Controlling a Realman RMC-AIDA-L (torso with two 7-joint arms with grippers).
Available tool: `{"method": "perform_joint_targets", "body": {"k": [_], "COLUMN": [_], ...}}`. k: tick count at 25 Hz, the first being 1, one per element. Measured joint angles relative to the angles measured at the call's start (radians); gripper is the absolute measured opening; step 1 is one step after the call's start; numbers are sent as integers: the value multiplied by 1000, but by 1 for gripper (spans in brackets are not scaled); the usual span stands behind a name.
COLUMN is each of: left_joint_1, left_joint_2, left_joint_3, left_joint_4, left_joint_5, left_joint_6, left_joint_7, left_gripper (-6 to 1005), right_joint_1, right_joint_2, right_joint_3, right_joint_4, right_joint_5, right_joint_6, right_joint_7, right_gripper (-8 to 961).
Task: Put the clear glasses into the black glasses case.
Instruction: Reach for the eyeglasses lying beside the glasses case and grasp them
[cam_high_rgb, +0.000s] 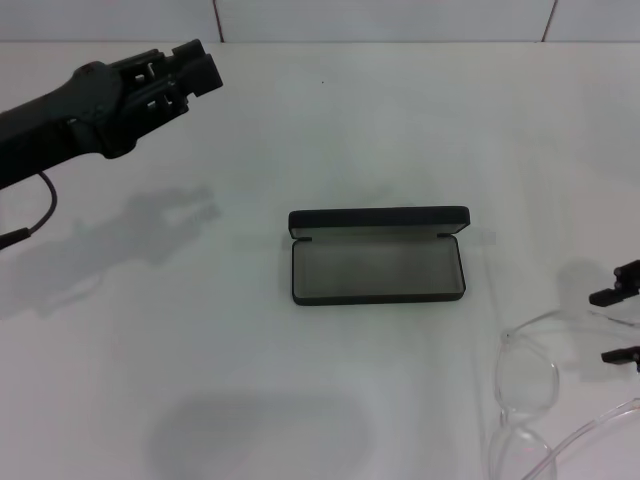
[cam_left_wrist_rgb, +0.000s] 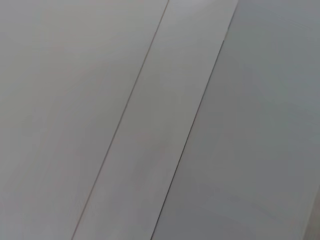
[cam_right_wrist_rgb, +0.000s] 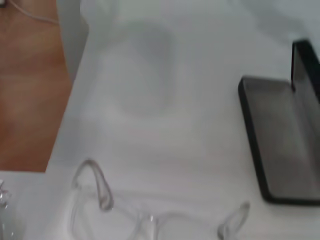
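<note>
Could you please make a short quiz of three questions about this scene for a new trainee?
1. True or false: the black glasses case lies open on the white table.
2. Where are the clear glasses? A) inside the case B) on the table, apart from the case C) held by the left gripper
3. Which gripper is closer to the glasses?

Key: 1. True. 2. B. 3. The right gripper, at the table's right edge; the left one is raised far away.

Matte black left arm, blocky left gripper, thin trailing cable, black right gripper fingertips
</note>
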Motion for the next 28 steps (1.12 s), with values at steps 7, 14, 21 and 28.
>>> {"method": "perform_joint_targets", "body": {"k": [7,14,21,28], "left_joint_1": [1,1,1,1], "left_joint_2": [-2,-3,-6,-6], "left_joint_3": [0,0,0,-3], "left_joint_4": [0,0,0,-9], "left_joint_5": [-4,-11,-11,-13], "left_joint_6": [9,10,10,9], "left_joint_7": [0,0,-1,0], "left_gripper": [374,377,379,382], "right_joint_1": [9,23,60,75], "right_joint_2": [0,1,0,-1], "right_joint_3": [-12,-41,-52,-54], "right_joint_4": [40,116,186,230], "right_joint_5": [42,99,107,115], "right_joint_6": [7,71,105,127], "right_joint_7": [-42,-106,-128,-160], "right_gripper": [533,530,527,524]}}
